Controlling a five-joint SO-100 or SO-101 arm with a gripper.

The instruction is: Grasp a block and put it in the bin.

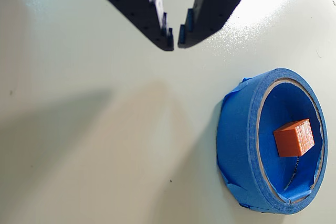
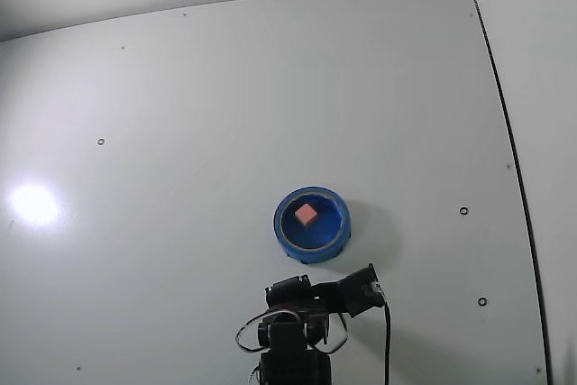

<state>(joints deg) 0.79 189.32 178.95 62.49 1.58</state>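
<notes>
The small orange-pink block (image 1: pixel 294 138) lies inside the round blue bin (image 1: pixel 239 135), on its floor toward the right. From the fixed view the block (image 2: pixel 306 214) sits near the bin's (image 2: pixel 287 233) middle. My gripper (image 1: pixel 175 43) enters the wrist view from the top edge, up and to the left of the bin and well apart from it. Its dark jaws taper to tips that almost touch, with nothing between them. In the fixed view the folded arm (image 2: pixel 302 317) sits just below the bin.
The table (image 2: pixel 180 132) is a plain white surface with a few small screw holes. A dark seam (image 2: pixel 505 142) runs down its right side next to a wall. A bright light glare (image 2: pixel 32 203) shows at the left.
</notes>
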